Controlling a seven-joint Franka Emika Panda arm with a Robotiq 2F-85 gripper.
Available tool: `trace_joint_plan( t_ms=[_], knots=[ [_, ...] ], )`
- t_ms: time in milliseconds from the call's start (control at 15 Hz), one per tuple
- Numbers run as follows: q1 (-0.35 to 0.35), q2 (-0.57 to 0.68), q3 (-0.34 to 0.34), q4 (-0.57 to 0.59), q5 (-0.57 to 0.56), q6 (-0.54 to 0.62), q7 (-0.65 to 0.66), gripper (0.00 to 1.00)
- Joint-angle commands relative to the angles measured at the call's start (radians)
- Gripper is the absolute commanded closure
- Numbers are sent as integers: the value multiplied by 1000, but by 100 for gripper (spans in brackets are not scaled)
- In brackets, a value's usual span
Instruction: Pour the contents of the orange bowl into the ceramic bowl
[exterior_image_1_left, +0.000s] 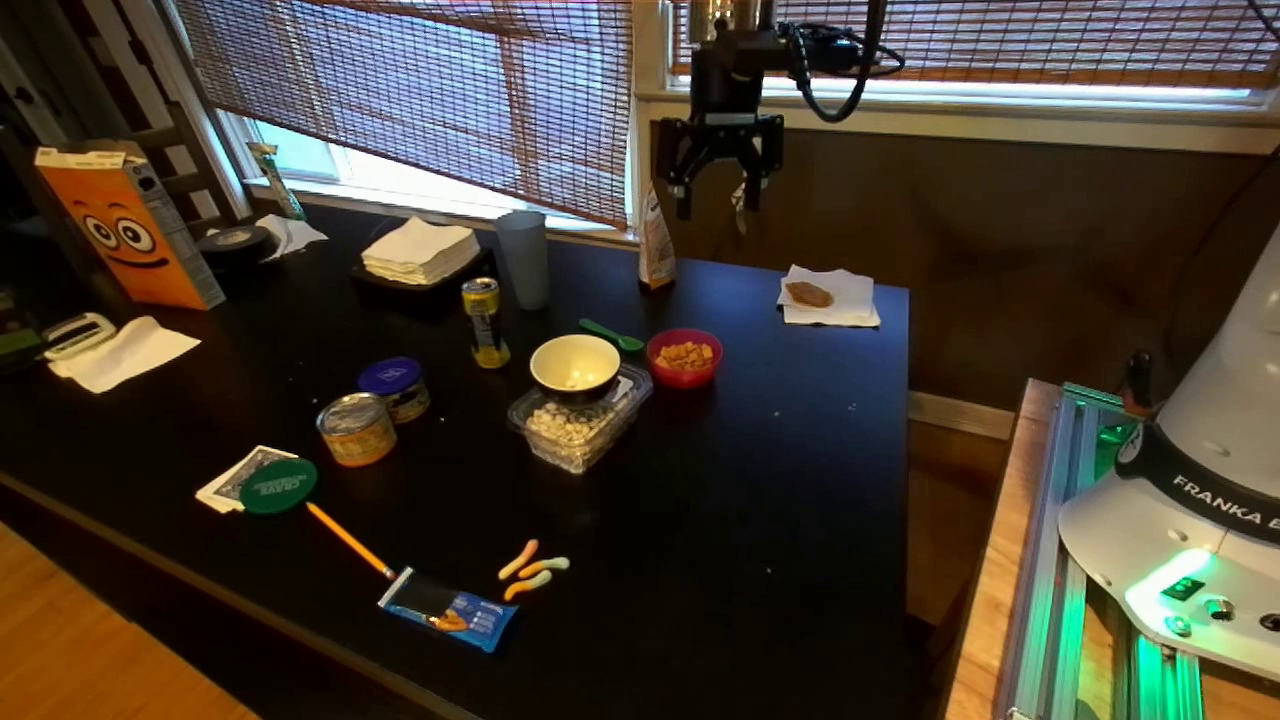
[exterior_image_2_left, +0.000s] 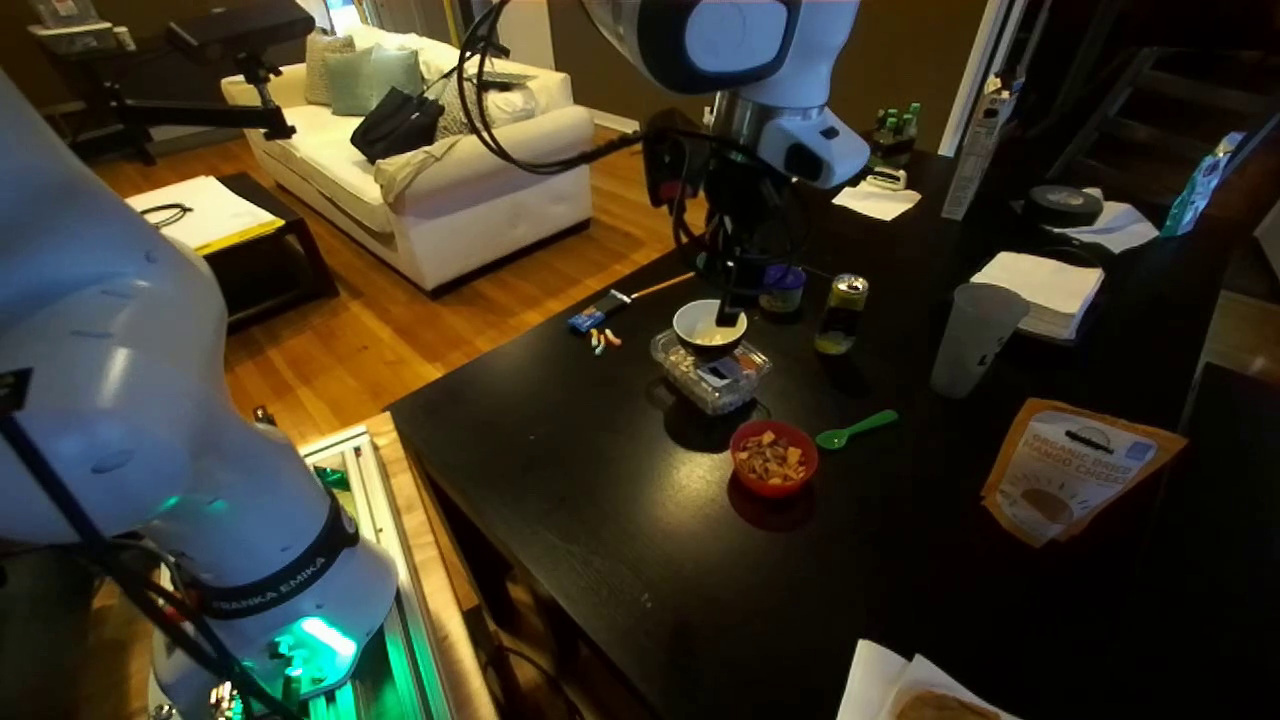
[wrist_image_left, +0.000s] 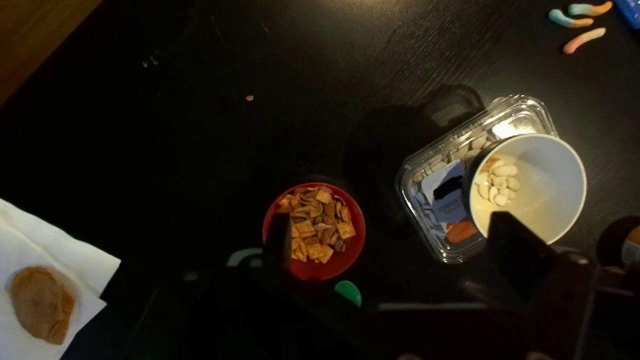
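The orange bowl, red-looking here, stands upright on the dark table in both exterior views (exterior_image_1_left: 684, 379) (exterior_image_2_left: 772, 491) and in the wrist view (wrist_image_left: 353, 252). Brown-orange cereal squares (wrist_image_left: 315, 225) fill much of it. The ceramic bowl (exterior_image_1_left: 575, 358) (exterior_image_2_left: 690, 318) (wrist_image_left: 545, 185), cream inside and dark outside, rests on a clear plastic container (exterior_image_1_left: 600, 440) of pale seeds. A few pale seeds (wrist_image_left: 500, 185) lie inside it. High over the table hangs my gripper (exterior_image_1_left: 718, 203) (wrist_image_left: 394, 222), spread wide with nothing between its fingers. In the wrist view its fingers partly cover both bowls.
A green spoon (exterior_image_1_left: 629, 344) lies beside the orange bowl. Nearby stand a yellow can (exterior_image_1_left: 485, 325), a grey-blue cup (exterior_image_1_left: 523, 262) and a snack pouch (exterior_image_2_left: 1070, 470). Two tins (exterior_image_1_left: 356, 430) sit past the container. Gummy worms (wrist_image_left: 584, 40) and a napkin (exterior_image_1_left: 850, 300) lie further out.
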Motion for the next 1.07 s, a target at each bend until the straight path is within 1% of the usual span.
trace_joint_plan(
  t_ms=[0, 267, 333, 400, 533, 600, 867, 1000],
  knots=[
    [-3, 0, 2, 3, 0, -2, 0, 0],
    [-3, 0, 2, 6, 0, -2, 0, 0],
    [-5, 12, 2, 8, 1, 29, 23, 0],
    [-5, 29, 2, 18, 11, 28, 43, 0],
    [-2, 71, 4, 40, 54, 42, 94, 0],
    [-2, 94, 5, 48, 60, 51, 151, 0],
    [2, 184, -1, 90, 134, 77, 296, 0],
    [2, 226, -5, 111, 178, 91, 344, 0]
  ],
)
